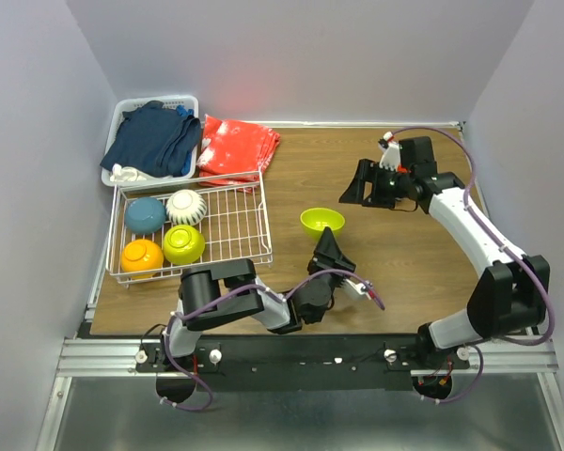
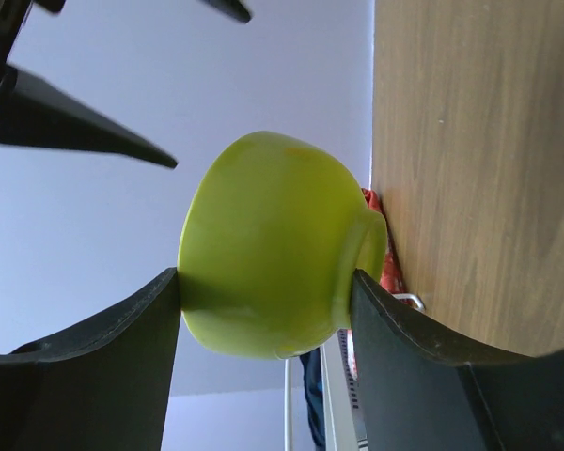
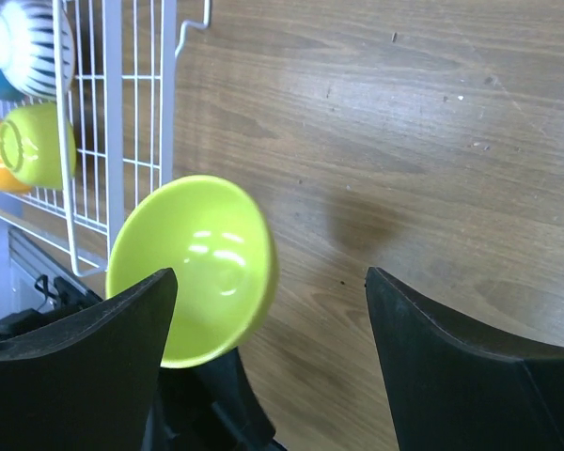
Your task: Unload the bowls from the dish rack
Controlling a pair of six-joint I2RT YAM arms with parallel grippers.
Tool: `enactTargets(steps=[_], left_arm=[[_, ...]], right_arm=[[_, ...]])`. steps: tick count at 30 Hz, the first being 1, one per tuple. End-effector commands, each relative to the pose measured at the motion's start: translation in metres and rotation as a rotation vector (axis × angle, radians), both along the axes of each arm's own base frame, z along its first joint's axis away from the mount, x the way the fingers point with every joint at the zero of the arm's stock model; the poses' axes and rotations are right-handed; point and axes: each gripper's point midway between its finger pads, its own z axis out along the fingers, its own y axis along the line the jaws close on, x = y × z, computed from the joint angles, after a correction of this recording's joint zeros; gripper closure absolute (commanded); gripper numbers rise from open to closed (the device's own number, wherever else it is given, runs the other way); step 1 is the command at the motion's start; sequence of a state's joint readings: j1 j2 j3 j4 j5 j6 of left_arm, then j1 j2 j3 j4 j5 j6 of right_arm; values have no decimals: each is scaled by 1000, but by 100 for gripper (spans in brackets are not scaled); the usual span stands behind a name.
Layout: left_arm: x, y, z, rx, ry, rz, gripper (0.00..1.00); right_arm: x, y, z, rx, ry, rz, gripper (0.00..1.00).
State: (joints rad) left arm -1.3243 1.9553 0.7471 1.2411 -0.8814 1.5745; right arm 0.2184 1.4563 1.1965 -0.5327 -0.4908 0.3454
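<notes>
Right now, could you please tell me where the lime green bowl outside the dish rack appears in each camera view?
Top external: the lime green bowl is near the centre, right of the dish rack.
Left wrist: it fills the middle, between the fingers of the left gripper.
Right wrist: lower left, beside the rack's corner.
Shared landmark: the wooden table.

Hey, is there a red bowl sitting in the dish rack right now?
No, the dish rack holds four bowls: a blue bowl, a white ribbed bowl, an orange bowl and a lime green bowl.
</notes>
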Motion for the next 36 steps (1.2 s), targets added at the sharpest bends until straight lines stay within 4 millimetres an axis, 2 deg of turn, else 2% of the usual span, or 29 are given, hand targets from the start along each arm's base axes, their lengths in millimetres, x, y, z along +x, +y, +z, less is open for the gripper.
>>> enactTargets(steps=[1,3,4,8,10,16,19,25,28,29,31,32,33,35,36], left_arm=[[-7,8,50,-294,-124,-9,67],[-7,8,49,-285,-128,-10,67],[-6,9,49,-285,-128,-5,67],[-6,9,44,-275,-128,2,67],[-6,9,40,-265,-128,7,67],[-5,9,36,-257,-125,14,67],[-5,10,34,-256,-120,18,67],[-5,9,30,-250,-117,17,66],[-4,8,29,-244,-117,22,66],[-4,8,27,-241,-116,24,66],[-4,9,26,-240,-115,28,65],[-4,9,26,-238,-115,30,64],[-4,9,26,-236,-115,33,59],[-3,9,25,-237,-113,39,47],[-3,10,25,-241,-112,42,35]], right_arm=[[-5,5,-5,-64,78,46,12],[-7,4,-16,-94,132,50,14],[-6,7,-14,-102,129,68,15],[-13,18,-27,-156,172,118,16],[-16,19,-43,-220,212,133,17],[-26,27,-66,-263,299,182,28],[-30,21,-79,-323,335,182,32],[-41,25,-94,-336,382,221,42],[-43,29,-96,-323,390,239,55],[-42,31,-95,-317,386,243,68],[-41,34,-93,-298,379,258,80],[-41,35,-93,-297,377,258,93],[-41,34,-93,-299,377,257,98],[-38,35,-91,-295,369,250,99],[-35,35,-89,-299,353,245,99]])
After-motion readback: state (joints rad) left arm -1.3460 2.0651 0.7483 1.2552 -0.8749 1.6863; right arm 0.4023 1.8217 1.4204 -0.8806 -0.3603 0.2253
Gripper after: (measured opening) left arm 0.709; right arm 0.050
